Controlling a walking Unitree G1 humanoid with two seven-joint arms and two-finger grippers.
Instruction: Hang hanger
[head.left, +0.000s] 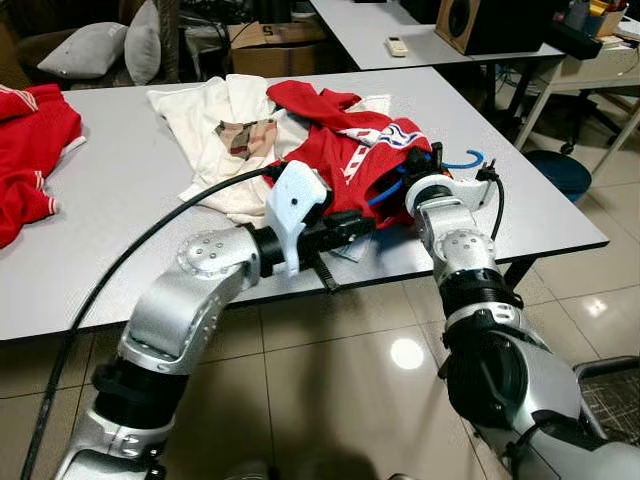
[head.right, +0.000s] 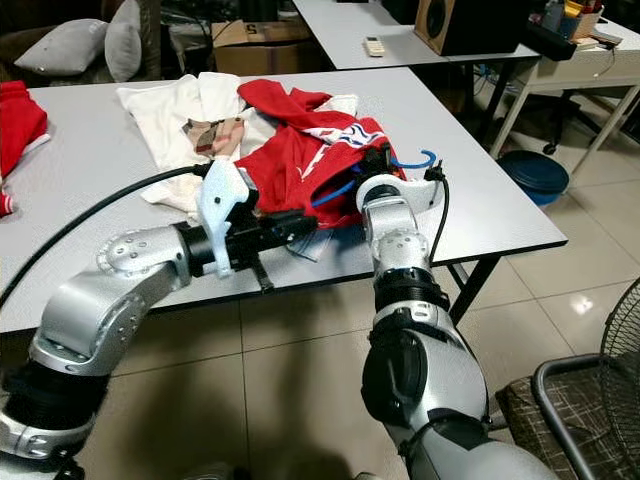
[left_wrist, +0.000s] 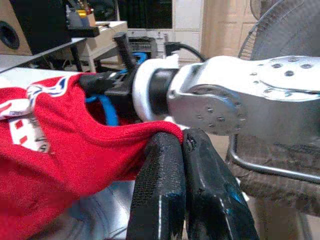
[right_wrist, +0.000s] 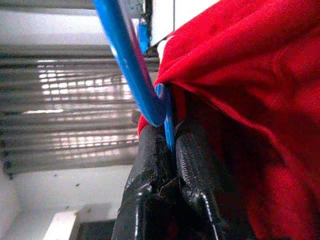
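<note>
the thin blue plastic hanger (right_wrist: 131, 65) lies at the near edge of the grey table (head.left: 130, 180), partly tucked into the red knit garment with white trim (head.left: 345, 160), its hook (head.left: 468, 160) poking out beyond the cloth. the right gripper (right_wrist: 170, 145) is closed tight on the hanger's blue wire. the left gripper (left_wrist: 182, 155) is pinched shut on the garment's red edge. by my judgement the threading is under way; the garment is not yet seated, and hanging it anywhere is still to do.
</note>
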